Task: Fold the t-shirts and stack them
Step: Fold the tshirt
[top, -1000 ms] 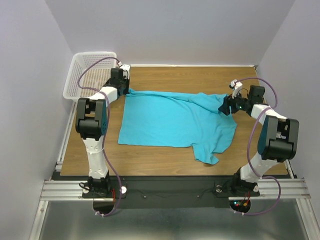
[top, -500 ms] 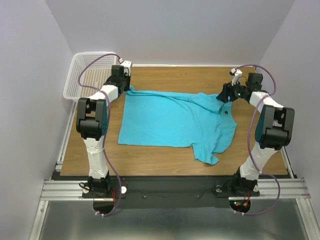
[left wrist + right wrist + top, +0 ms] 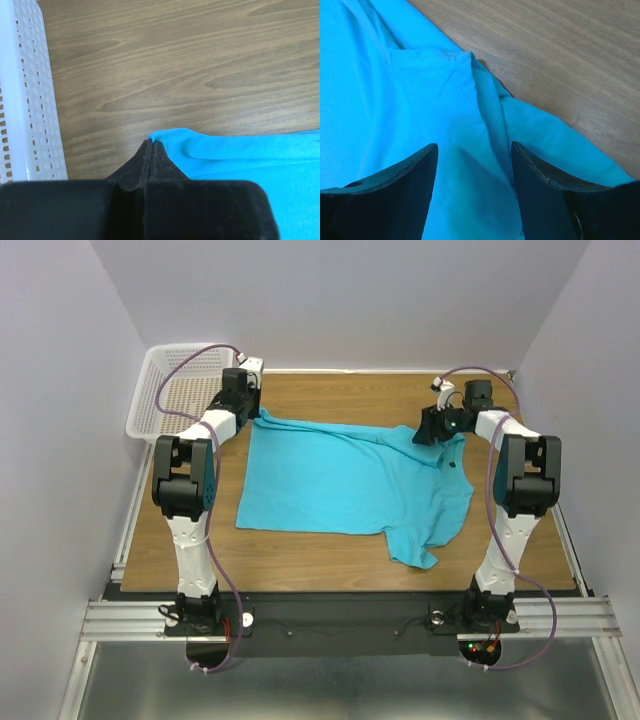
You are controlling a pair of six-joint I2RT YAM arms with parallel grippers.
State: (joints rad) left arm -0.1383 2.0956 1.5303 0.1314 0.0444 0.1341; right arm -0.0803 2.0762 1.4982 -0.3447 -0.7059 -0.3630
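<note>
The turquoise t-shirt lies spread on the wooden table, its right part bunched, with one sleeve hanging toward the near edge. A small dark mark shows on it at the right. My left gripper is shut on the shirt's far left corner; in the left wrist view a bit of cloth pokes out at the tip of the left gripper. My right gripper hovers open over the shirt's far right folds. Wrinkled cloth lies under the spread right gripper, and nothing is held.
A white mesh basket sits at the table's far left corner, close to my left gripper; its wall fills the left of the left wrist view. Bare wood runs behind the shirt. Grey walls close in on three sides.
My right arm has swung left and toward the back, from over the shirt's right part to over its far right folds. The left gripper has barely moved, still shut on the corner.
</note>
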